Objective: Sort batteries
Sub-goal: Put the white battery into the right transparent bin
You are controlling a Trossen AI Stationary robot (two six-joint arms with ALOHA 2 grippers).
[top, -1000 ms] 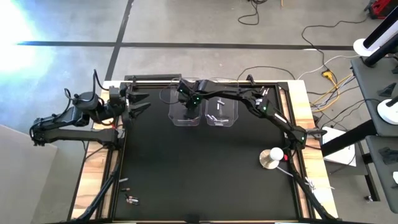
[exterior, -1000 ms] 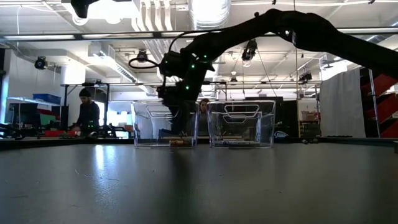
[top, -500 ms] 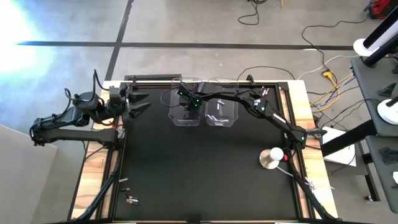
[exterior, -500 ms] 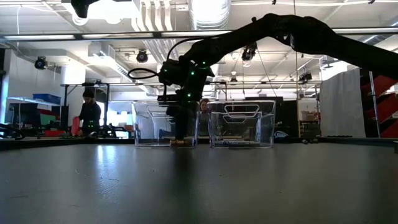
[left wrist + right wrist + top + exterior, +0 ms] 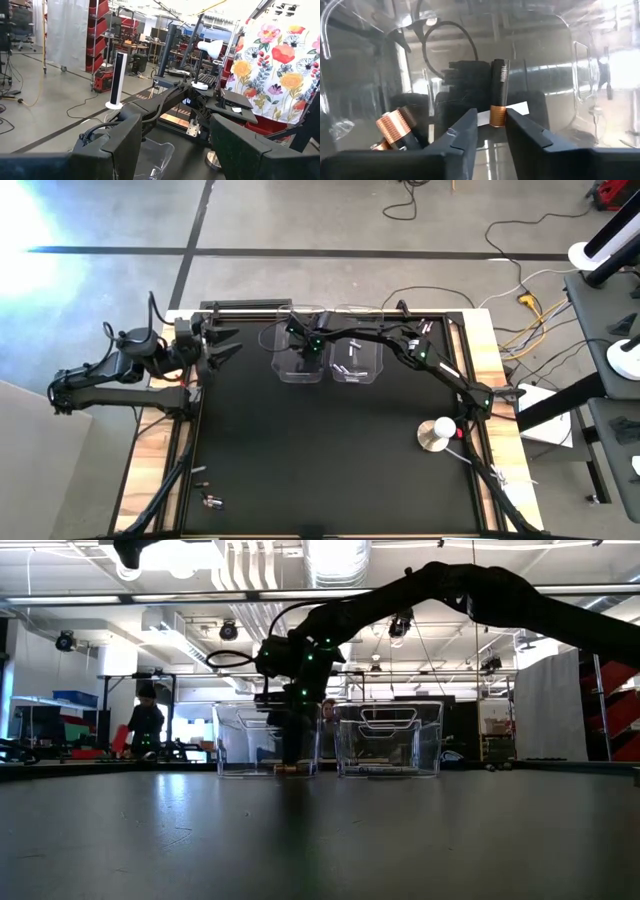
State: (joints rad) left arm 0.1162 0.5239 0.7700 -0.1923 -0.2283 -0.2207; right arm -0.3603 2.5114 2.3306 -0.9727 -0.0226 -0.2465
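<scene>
Clear left bin (image 5: 298, 360) holds copper-banded batteries (image 5: 395, 131); the right gripper (image 5: 489, 131) inside it is open around one battery (image 5: 498, 93). Left gripper (image 5: 222, 345) gapes wide.

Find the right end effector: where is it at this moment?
In the high view, the right end effector is lowered inside the left clear bin at the table's far edge, beside the second bin.

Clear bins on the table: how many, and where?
2. The left bin and the right bin stand side by side at the table's far edge; the right gripper reaches into the left one. None seems hidden.
</scene>
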